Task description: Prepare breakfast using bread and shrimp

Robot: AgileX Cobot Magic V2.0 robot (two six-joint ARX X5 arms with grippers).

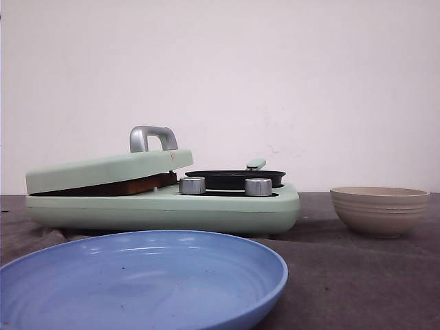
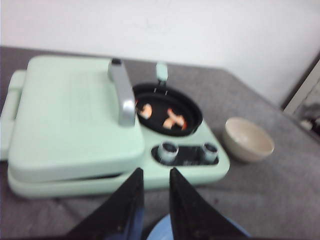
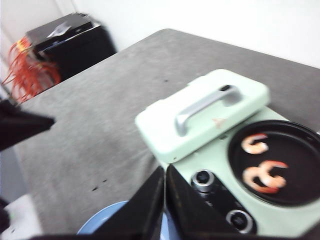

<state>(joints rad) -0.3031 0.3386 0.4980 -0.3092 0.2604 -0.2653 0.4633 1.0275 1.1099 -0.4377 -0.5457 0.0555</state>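
Note:
A mint-green breakfast maker stands on the grey table. Its lid with a silver handle lies almost shut over the bread; only a brown crust edge shows in the gap. The bread is hidden in both wrist views. Pinkish-orange shrimp lie in the black pan and also show in the right wrist view. My left gripper hovers in front of the maker, slightly open and empty. My right gripper is shut and empty, above the maker's front edge. Neither gripper shows in the front view.
A blue plate lies in front of the maker, below both grippers. An empty beige ribbed bowl stands to the maker's right. Two silver knobs sit in front of the pan. A black box with orange cables stands beyond the table.

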